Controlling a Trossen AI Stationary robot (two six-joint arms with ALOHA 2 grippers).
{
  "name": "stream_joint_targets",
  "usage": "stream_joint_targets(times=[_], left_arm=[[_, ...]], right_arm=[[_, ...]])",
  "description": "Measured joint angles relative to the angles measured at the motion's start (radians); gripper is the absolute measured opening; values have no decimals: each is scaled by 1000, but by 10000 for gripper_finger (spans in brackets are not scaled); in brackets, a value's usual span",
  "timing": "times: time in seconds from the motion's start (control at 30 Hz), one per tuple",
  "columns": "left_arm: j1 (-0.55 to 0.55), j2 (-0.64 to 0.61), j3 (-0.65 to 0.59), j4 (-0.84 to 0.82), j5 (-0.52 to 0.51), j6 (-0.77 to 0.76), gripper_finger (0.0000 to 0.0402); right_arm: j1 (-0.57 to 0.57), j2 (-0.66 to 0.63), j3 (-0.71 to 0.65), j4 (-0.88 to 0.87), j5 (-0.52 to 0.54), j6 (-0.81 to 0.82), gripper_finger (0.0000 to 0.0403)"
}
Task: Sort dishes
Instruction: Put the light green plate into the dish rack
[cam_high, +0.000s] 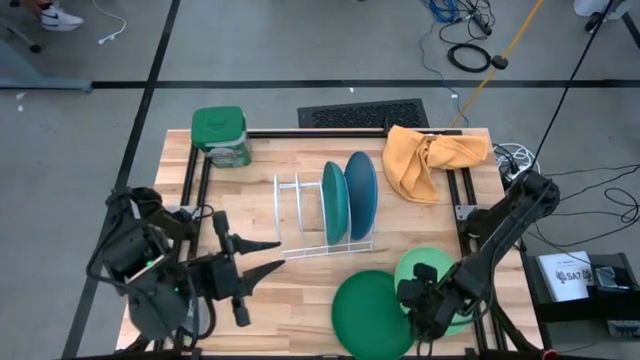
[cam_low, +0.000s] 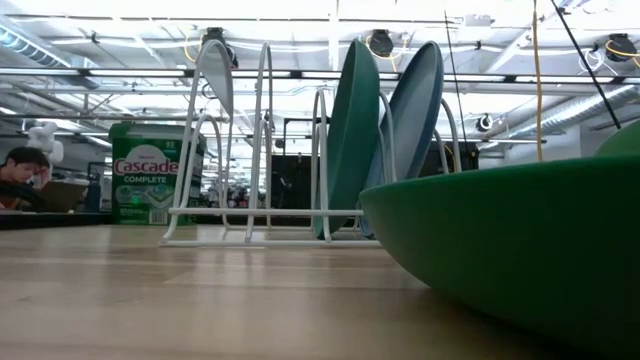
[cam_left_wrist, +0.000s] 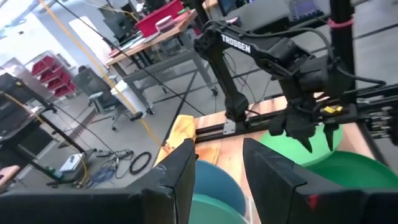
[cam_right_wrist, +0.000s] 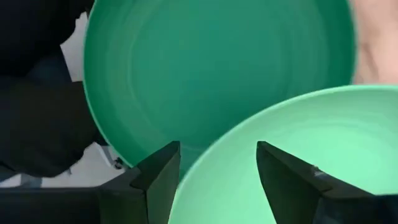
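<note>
The white wire rack (cam_high: 322, 218) serves as the landmark. Nearest the table's front edge, in front of the rack's right end, the dark green plate (cam_high: 372, 312) lies flat and overhangs that edge, with the light green plate (cam_high: 440, 280) resting just behind and partly over it. The right gripper (cam_high: 428, 292) hangs over the light green plate's near rim, fingers spread apart and holding nothing; in its wrist view the pale rim sits between the two fingers, which suggests it is lined up to pinch that edge (a flat plate offers no other purchase). The left gripper (cam_high: 258, 258) waits just left of the rack's front, fingers parted and empty, pointing toward the rack as if ready to steady or receive a plate.

In the rack's right-hand slots the teal plate (cam_high: 335, 203) and the blue plate (cam_high: 361, 194) stand on edge, leaning slightly, side by side; the left-hand slots are free, so about half the sorting looks done.

Behind the rack, a green lidded tub (cam_high: 221, 135) stands at the back left corner and an orange cloth (cam_high: 428, 160) lies crumpled at the back right. The table (cam_high: 290, 320) is pale wooden planking in a black frame. Beyond it are grey floor, loose cables and, in the low view, a person (cam_low: 28, 178) seated far left under ceiling lights.
</note>
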Motion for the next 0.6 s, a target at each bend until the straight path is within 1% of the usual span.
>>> stream_joint_targets(times=[0.2,0.47,0.53,0.6], left_arm=[[-28,0,0,-12,-34,-21,136],[-38,0,0,-13,-35,-21,136],[-38,0,0,-17,-35,-21,136],[-38,0,0,-17,-35,-20,136]], right_arm=[[0,48,0,-15,2,111,208],[-7,140,1,-37,-23,263,207],[-7,163,2,-35,-21,266,200],[-7,179,1,-29,-23,265,183]])
